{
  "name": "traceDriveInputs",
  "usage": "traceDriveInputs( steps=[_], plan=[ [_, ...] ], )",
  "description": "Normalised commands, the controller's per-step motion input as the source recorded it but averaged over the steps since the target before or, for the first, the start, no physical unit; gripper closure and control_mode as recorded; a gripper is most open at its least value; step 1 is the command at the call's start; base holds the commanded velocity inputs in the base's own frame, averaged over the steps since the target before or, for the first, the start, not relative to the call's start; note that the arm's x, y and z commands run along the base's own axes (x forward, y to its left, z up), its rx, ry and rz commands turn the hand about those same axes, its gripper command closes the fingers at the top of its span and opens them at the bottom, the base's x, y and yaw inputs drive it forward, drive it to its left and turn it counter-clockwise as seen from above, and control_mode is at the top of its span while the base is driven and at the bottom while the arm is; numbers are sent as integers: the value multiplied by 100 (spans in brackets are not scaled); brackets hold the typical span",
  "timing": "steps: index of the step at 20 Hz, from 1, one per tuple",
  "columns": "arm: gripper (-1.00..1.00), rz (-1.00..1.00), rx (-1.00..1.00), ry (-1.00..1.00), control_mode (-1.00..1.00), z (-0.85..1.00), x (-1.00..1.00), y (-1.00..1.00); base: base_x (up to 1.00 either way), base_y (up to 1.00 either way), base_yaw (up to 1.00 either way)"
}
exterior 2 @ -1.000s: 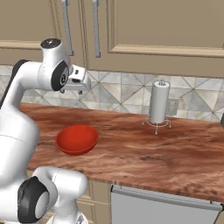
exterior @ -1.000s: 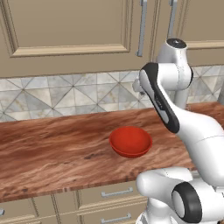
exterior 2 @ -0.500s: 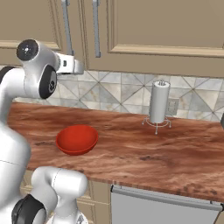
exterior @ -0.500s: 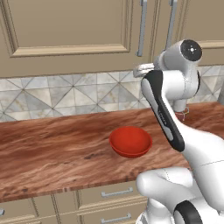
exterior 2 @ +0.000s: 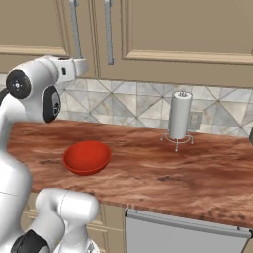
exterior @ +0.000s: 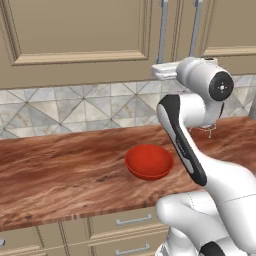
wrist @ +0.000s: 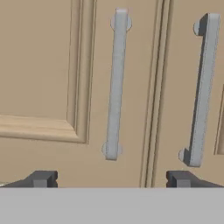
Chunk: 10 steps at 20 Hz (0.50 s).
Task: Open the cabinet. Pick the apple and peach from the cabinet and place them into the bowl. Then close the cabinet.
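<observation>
You're at the first step, opening the cabinet (wrist: 48,78): its doors are shut, the gripper (wrist: 111,178) spread wide and empty facing the left handle (wrist: 115,83), so advance and clamp it.

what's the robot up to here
The robot arm has its open gripper raised in front of the closed cabinet, facing the two vertical bar handles where the doors meet, touching neither. The red bowl sits empty on the wooden counter below. No fruit is out yet.
</observation>
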Motion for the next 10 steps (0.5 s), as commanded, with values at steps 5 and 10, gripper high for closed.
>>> traceDriveInputs(
  steps=[5,10],
  plan=[
    [-100,0,1,-20,-100,10,-5,0,0,0,0],
    [-100,0,0,-2,-100,4,0,0,0,0,0]
  ],
)
